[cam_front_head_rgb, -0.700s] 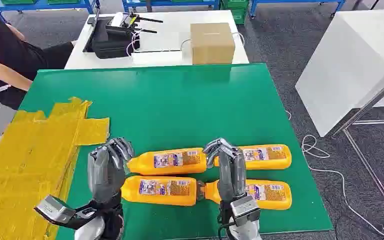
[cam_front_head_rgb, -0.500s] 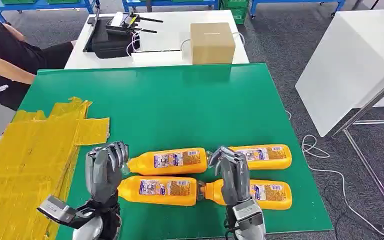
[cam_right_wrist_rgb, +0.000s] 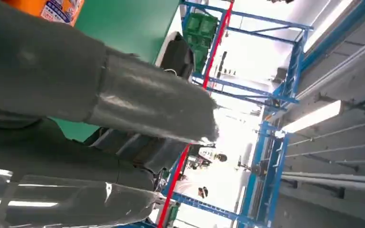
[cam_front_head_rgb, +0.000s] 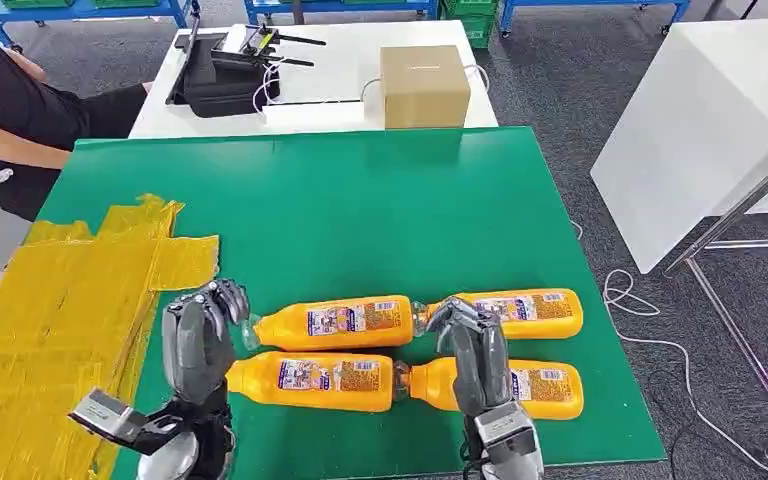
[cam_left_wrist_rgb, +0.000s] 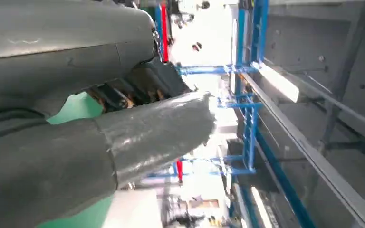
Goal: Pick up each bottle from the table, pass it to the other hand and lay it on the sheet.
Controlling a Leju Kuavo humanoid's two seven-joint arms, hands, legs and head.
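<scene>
head view: the left hand (cam_front_head_rgb: 198, 341) stands upright over the near-left part of the green table (cam_front_head_rgb: 360, 200), fingers curled forward at the top and holding nothing. just to its right lie two orange bottles: the near-left bottle (cam_front_head_rgb: 310, 374), whose neck end sits right beside the palm, and the far-left bottle (cam_front_head_rgb: 335, 323), whose cap points at the curled fingertips. whether either bottle touches the hand cannot be told. the yellow sheet (cam_front_head_rgb: 50, 310) lies on the other side of the left hand, covering the table's left edge, with no bottle on it.

the right hand (cam_front_head_rgb: 475, 355) stands upright near the front edge, fingers bent forward and grasping nothing. it sits in front of the near-right bottle (cam_front_head_rgb: 520, 386), hiding part of its body. the far-right bottle (cam_front_head_rgb: 515, 310) lies just beyond the bent fingertips. all four bottles lie on their sides, caps toward the left hand's side.

far beyond both hands, on a white table (cam_front_head_rgb: 330, 90), stand a cardboard box (cam_front_head_rgb: 424, 85) and a black case (cam_front_head_rgb: 215, 85). a person's arm (cam_front_head_rgb: 10, 140) shows at the far left.

left wrist view: the left hand's (cam_left_wrist_rgb: 76, 118) thick grey thumb and darker fingers lie close together with nothing between them; a patch of green table shows beside the hand.

right wrist view: the right hand's (cam_right_wrist_rgb: 85, 123) thumb and fingers lie near each other, holding nothing; a corner of an orange bottle label shows beside the hand, above green table.
</scene>
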